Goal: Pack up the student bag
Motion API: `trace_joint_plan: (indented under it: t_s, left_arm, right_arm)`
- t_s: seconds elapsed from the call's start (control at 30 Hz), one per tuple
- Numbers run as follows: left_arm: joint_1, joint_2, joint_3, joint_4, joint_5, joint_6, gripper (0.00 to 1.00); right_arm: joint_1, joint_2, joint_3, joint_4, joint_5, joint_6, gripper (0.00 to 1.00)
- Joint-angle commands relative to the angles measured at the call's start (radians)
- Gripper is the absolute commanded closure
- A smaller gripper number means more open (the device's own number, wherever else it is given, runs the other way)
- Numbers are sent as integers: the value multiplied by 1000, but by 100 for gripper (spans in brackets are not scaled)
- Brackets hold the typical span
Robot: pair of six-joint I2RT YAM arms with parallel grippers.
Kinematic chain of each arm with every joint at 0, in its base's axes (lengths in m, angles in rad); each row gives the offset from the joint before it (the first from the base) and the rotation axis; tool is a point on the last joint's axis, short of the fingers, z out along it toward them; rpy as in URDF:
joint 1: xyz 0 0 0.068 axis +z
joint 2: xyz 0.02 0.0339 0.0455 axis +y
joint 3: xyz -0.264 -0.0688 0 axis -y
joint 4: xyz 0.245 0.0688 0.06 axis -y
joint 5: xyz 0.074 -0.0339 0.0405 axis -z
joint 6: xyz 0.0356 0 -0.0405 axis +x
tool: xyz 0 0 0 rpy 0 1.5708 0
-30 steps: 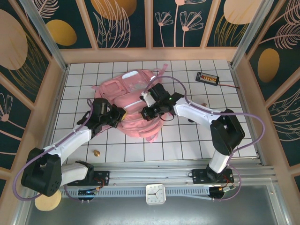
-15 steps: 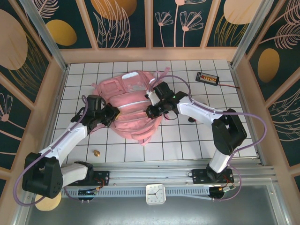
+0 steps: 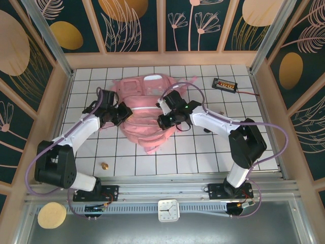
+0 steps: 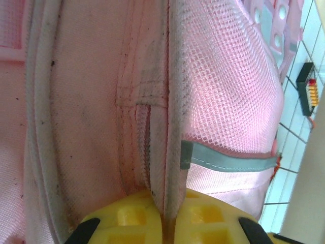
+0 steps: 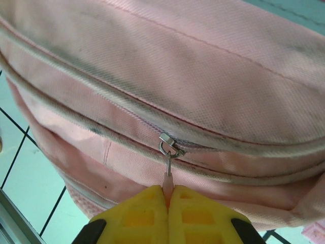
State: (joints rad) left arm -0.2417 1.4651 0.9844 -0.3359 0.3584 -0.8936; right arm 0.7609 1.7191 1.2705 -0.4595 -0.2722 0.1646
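Observation:
The student bag (image 3: 147, 109), a large pale pink fabric backpack, lies in the middle of the tiled table. My left gripper (image 3: 120, 113) is at the bag's left side. In the left wrist view its yellow fingers (image 4: 127, 218) are shut on a piped seam (image 4: 170, 152) of the bag beside a pink mesh pocket (image 4: 228, 91). My right gripper (image 3: 162, 121) is at the bag's right side. It (image 5: 168, 195) is shut on the pink zipper pull (image 5: 167, 180), which hangs from a metal slider (image 5: 171, 144) on a closed-looking zipper line.
A black device with orange parts (image 3: 225, 84) and a cable lies at the back right, also at the left wrist view's right edge (image 4: 308, 89). A small brass object (image 3: 105, 165) sits front left, a small dark bit (image 3: 205, 131) right of the bag. Wooden walls enclose the table.
The bag has shifted toward the far wall and turned. My left gripper moved back and left with the seam in it. My right gripper kept its hold on the zipper pull.

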Motion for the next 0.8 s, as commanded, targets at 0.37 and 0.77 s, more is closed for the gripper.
trace_joint_plan:
  t_s: [0.37, 0.77]
  left_arm:
    - [35, -64, 44, 29, -13, 21, 1]
    - [34, -403, -322, 363, 82, -558, 1]
  right_arm:
    - [71, 50, 107, -37, -54, 15, 100]
    - [67, 89, 158, -39, -68, 6, 100]
